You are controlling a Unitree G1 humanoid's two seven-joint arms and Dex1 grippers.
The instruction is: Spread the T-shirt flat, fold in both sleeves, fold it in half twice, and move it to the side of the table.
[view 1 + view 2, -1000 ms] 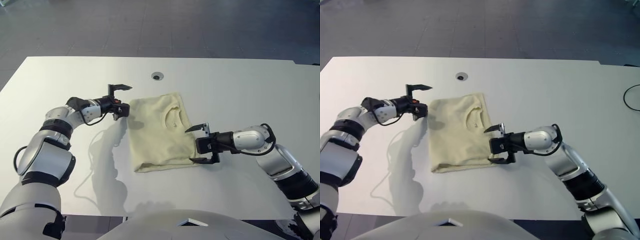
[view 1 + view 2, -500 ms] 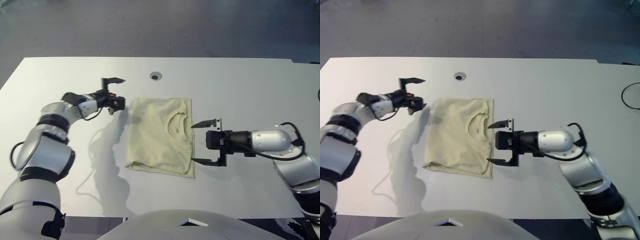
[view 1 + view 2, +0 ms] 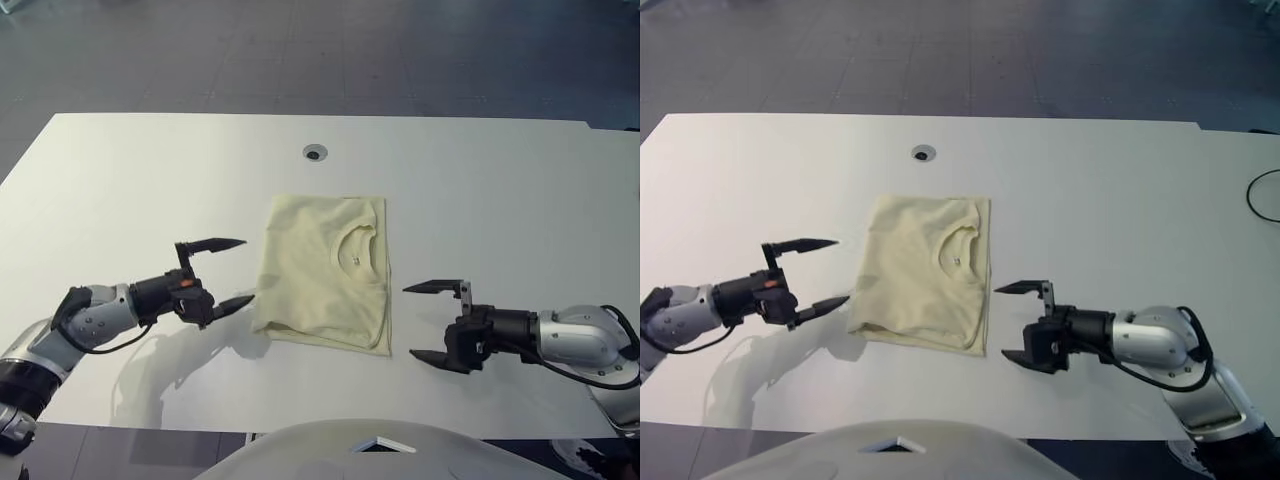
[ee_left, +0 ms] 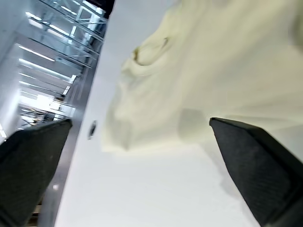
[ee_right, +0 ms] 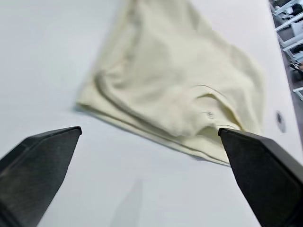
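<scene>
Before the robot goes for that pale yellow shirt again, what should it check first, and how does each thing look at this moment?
1. Left gripper open and holding nothing: ok.
2. Right gripper open and holding nothing: ok.
3. T-shirt lying free, apart from both grippers: ok.
4. T-shirt outline compact, with nothing sticking out at the sides: ok.
5. Both half folds done: cannot tell, as the layers hide each other.
6. Bare table to the side of the T-shirt to slide it onto: ok.
</scene>
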